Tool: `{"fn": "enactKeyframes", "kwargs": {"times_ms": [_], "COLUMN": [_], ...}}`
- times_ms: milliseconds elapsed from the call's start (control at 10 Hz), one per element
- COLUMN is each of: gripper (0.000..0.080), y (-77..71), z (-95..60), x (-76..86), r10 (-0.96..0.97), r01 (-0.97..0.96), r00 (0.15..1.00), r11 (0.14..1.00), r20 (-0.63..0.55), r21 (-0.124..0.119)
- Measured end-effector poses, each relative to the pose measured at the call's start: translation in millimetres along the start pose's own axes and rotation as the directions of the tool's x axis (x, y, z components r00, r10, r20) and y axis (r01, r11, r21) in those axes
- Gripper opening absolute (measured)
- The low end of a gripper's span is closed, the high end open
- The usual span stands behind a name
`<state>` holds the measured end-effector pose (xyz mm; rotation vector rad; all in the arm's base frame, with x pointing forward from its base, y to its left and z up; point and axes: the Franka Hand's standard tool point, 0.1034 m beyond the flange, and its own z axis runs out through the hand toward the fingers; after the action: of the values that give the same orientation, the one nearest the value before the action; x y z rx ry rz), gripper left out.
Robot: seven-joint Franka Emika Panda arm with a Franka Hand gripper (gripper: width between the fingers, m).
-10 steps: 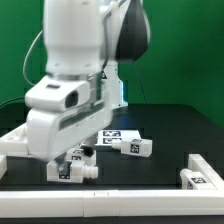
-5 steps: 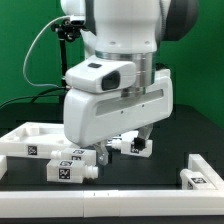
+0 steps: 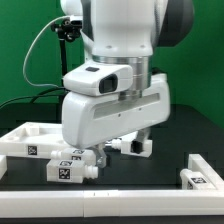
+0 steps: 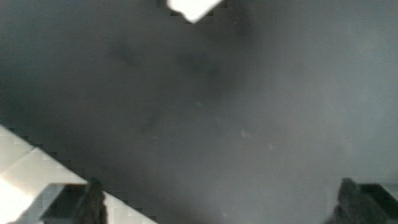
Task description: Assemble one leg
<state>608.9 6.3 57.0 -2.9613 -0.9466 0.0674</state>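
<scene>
A leg (image 3: 70,170), a small white block with black-and-white tags, lies on the black table at the exterior view's front left. A second leg (image 3: 135,147) lies behind the arm's hand, partly hidden by it. A third leg (image 3: 196,180) lies at the front right. My gripper (image 3: 120,150) hangs low over the table between the first two legs. In the wrist view my gripper (image 4: 217,208) is open, its dark fingertips (image 4: 71,205) wide apart with only bare black table between them. A small white piece (image 4: 192,8) shows at the wrist picture's edge.
A large flat white panel with a raised rim (image 3: 25,140) lies at the exterior view's left. A white bar (image 3: 130,196) runs along the table's front edge. A green wall stands behind. A white surface (image 4: 18,165) shows at the wrist view's corner.
The arm has swung from the front-left leg toward the exterior view's right and turned. In the last half second it moved a little further. The front-left leg stays where it was.
</scene>
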Motion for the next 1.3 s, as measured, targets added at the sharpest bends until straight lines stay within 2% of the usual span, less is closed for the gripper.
{"fn": "enactKeyframes", "kwargs": {"times_ms": [100, 200, 400, 800, 1000, 1100, 1300], "gripper": [0.0649, 0.0649, 0.0649, 0.0649, 0.0649, 0.0649, 0.0649], "y": [-9.7, -15.6, -12.6, -16.0, -32.9, -38.5, -40.9], "z": [-1.4, -5.5, -12.2, -8.7, 3.4, 15.5, 31.3], "x": [18.1, 32.2, 62.0, 61.6, 73.3, 77.7, 76.9], "r10": [0.059, 0.156, 0.365, 0.357, 0.454, 0.474, 0.477], "r01": [-0.059, -0.156, -0.361, -0.353, -0.449, -0.469, -0.472], "r00": [0.998, 0.988, 0.931, 0.934, 0.891, 0.879, 0.878], "r11": [0.998, 0.987, 0.927, 0.930, 0.888, 0.878, 0.876], "r20": [-0.007, 0.002, -0.026, -0.022, -0.031, -0.044, -0.042], "r21": [0.014, 0.037, 0.101, 0.101, 0.101, 0.099, 0.100]}}
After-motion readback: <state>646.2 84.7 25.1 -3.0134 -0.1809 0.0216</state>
